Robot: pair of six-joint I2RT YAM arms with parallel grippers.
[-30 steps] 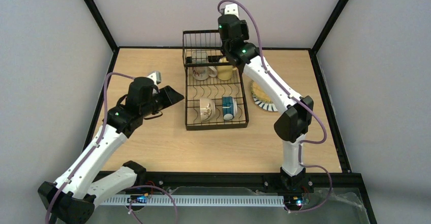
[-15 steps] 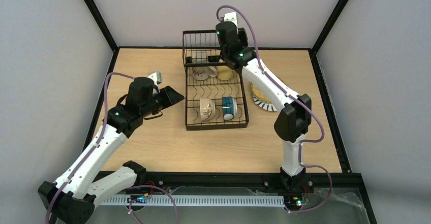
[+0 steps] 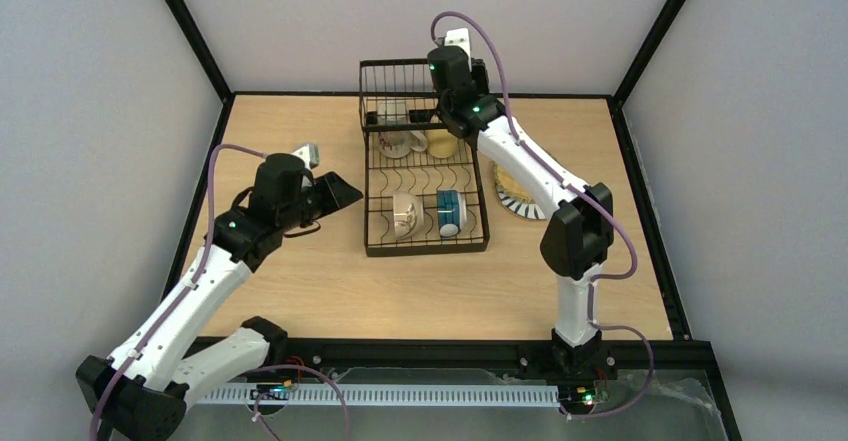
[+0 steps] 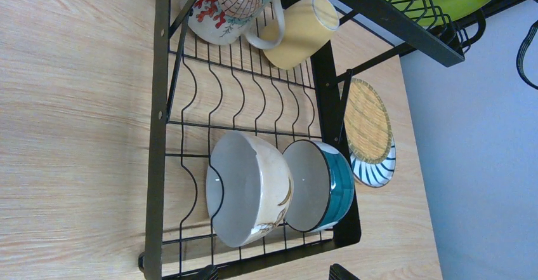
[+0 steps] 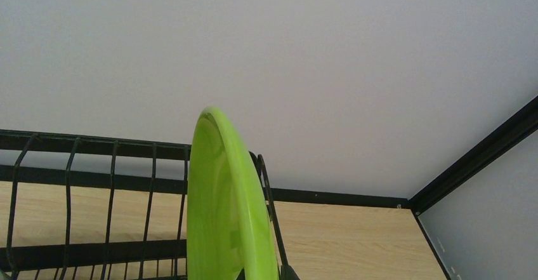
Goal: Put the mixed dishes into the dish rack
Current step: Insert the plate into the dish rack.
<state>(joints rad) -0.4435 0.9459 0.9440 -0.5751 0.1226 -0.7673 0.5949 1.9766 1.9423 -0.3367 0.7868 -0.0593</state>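
Note:
The black wire dish rack [image 3: 378,223] stands mid-table. In it lie a cream bowl [image 3: 405,214], a blue-patterned bowl [image 3: 451,212], a white printed mug [image 3: 395,142] and a pale yellow mug [image 3: 442,144]. My right gripper [image 5: 263,273] is shut on the lime green plate [image 5: 228,210], holding it upright on edge at the raised basket section [image 3: 395,81]. The tan plate [image 3: 513,183] lies on the striped-rim plate [image 3: 520,204] on the table right of the rack. My left gripper [image 3: 335,193] is open and empty, just left of the rack, facing the cream bowl [image 4: 254,188].
The black frame posts [image 3: 190,31] and grey walls close in the table on three sides. The back rail [image 5: 355,199] runs just behind the rack. Bare wood [image 3: 420,291] lies in front of the rack.
My right gripper has lowered slightly over the basket section with the lime plate. My left arm has barely moved.

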